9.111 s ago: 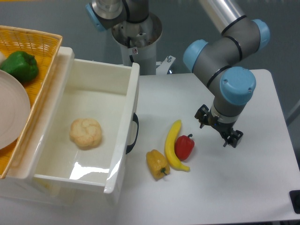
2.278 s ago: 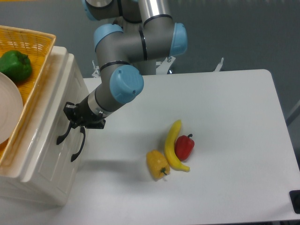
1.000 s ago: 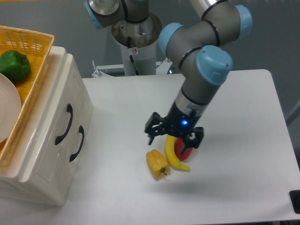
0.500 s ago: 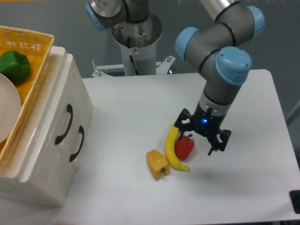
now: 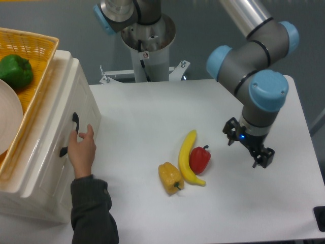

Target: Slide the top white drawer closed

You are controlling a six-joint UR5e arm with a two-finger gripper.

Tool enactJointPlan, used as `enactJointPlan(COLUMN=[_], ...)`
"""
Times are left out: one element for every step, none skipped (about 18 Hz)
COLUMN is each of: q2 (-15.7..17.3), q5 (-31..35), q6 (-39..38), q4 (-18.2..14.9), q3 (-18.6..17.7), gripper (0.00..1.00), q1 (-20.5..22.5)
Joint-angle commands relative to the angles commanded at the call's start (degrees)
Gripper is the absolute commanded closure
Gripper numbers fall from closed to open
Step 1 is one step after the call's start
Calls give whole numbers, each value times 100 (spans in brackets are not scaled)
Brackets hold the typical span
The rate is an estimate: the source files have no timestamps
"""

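Sitting flush in its cabinet, top white drawer (image 5: 61,129), human hand (image 5: 82,151) on its handle, gripper (image 5: 248,146) near table's right edge, jaws open, empty.

White top drawer (image 5: 48,133) (black handle), yellow banana (image 5: 187,157), red pepper (image 5: 199,159), green pepper (image 5: 15,71), yellow basket (image 5: 35,48).

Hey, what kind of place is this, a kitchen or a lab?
Probably a robotics lab: an arm on a pedestal by a plain white table, with peppers and a banana laid out like test props.
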Motion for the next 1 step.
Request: enactJointPlan(q2=[-44], q5=[0], q6=[9], q4=[-18], q3=[44], gripper=[0], q1=[9])
